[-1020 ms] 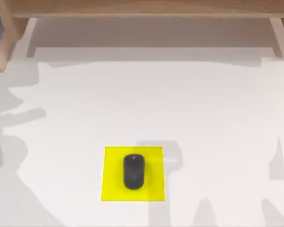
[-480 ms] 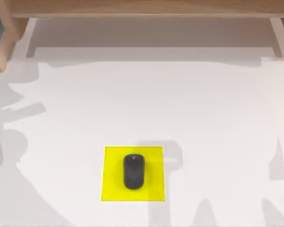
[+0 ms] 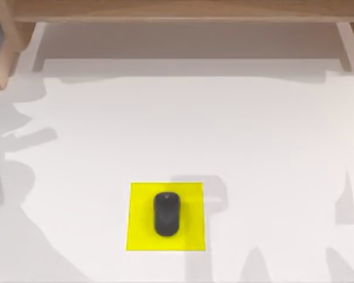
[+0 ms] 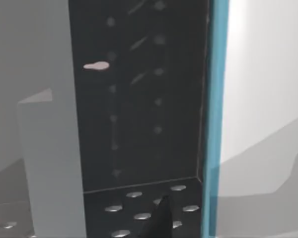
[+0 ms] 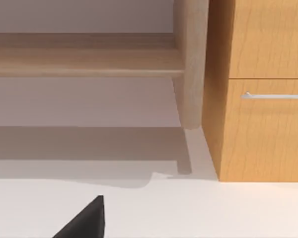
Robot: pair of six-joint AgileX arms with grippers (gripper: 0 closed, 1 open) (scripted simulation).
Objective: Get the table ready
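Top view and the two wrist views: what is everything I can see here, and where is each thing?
computer mouse: one, black, lying on the mat, near the front edge of the table, a little left of centre.
mat: one, yellow, square, flat on the table under the mouse.
table: one, plain white, the large surface under everything.
shelf: one, light wood, along the back edge of the table.
cabinet: one, orange-brown wood with a metal drawer handle, beside the shelf post in the right wrist view.
perforated panel: one, dark with a teal edge, in the left wrist view.
pincer tips: a dark tip in each wrist view, left, right.
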